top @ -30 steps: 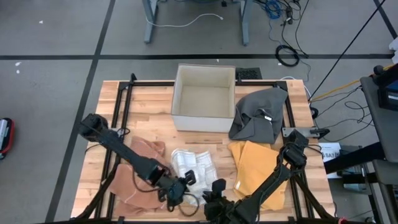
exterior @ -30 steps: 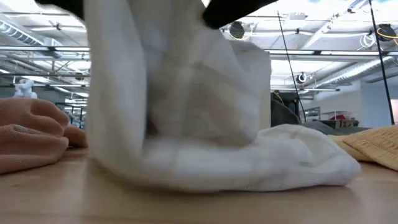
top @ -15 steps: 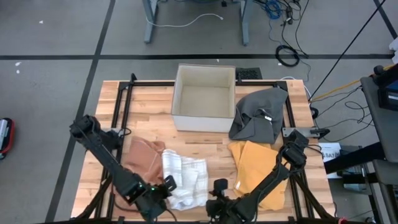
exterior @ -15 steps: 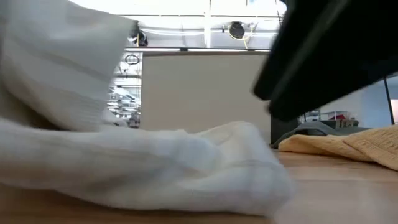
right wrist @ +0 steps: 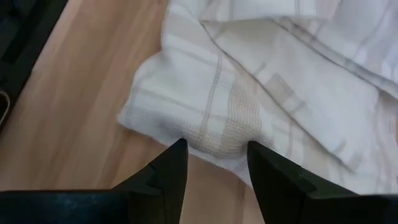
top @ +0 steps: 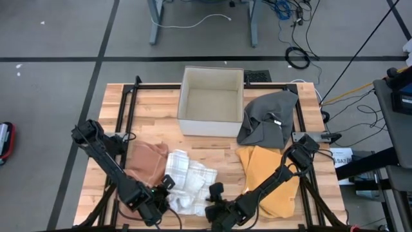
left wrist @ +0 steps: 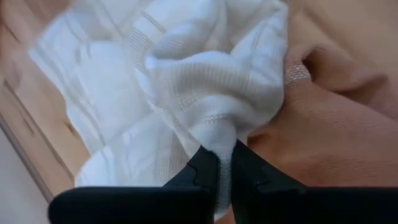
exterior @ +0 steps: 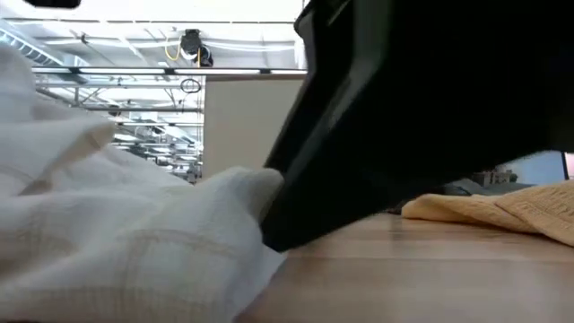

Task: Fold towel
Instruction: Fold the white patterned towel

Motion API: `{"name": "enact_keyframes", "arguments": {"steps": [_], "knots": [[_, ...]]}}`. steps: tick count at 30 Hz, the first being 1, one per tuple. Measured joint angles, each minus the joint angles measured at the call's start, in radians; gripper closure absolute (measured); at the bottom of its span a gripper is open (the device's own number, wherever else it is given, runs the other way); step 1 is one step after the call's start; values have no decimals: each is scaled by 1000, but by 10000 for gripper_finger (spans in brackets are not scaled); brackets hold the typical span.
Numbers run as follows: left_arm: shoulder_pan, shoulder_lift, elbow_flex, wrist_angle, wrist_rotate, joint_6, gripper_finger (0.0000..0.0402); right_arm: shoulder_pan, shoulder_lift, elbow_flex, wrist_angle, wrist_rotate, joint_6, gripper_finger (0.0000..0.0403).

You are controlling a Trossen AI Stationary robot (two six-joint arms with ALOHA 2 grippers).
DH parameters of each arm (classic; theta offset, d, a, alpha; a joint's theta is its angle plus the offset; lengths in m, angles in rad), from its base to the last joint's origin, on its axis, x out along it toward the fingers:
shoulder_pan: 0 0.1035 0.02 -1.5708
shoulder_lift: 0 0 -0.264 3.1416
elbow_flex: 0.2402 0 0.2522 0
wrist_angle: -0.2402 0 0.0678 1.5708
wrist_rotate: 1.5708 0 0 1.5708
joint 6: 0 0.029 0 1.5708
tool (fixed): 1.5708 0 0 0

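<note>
We see the white towel [top: 185, 185] bunched near the front edge of the table [top: 154, 106], centre-left. Left gripper [top: 161, 197] sits at the towel's front-left corner; in the left wrist view its fingers [left wrist: 205, 171] are pressed together on a pinched-up peak of white cloth, so it's holding the towel. Right gripper [top: 215, 195] is low at the towel's front-right edge; in the right wrist view its fingers [right wrist: 171, 165] are spread apart, towel edge just ahead of the tips, nothing between them that we can see. Both arms come in from the table's front corners.

Around it: a tan cloth [top: 143, 166] touches the towel's left side, partly tucked under it in the left wrist view. A yellow cloth [top: 264, 174] lies to the right, a bit apart from the towel, w/ the right arm crossing over it. A grey cloth [top: 267, 117] sits behind the yellow one, draped against the right side of the box [top: 211, 101], which stands at the back centre. Black frame rails [top: 125, 109] run along the table's left and back edges.

In the low view the right arm's dark body blocks much of the upper right of the picture; we still get towel on one side and a strip of yellow cloth on the other. Can't tell fold state of the towel; it looks crumpled.
</note>
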Motion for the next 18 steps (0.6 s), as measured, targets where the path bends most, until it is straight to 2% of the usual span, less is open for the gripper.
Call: {"name": "enact_keyframes", "arguments": {"steps": [9,18], "knots": [[9,0,-27,7,-3,-61,373,29,0,14,54,-35,-36,246],[9,0,-27,13,-3,-74,367,38,-1,15,121,-21,-49,176]]}}
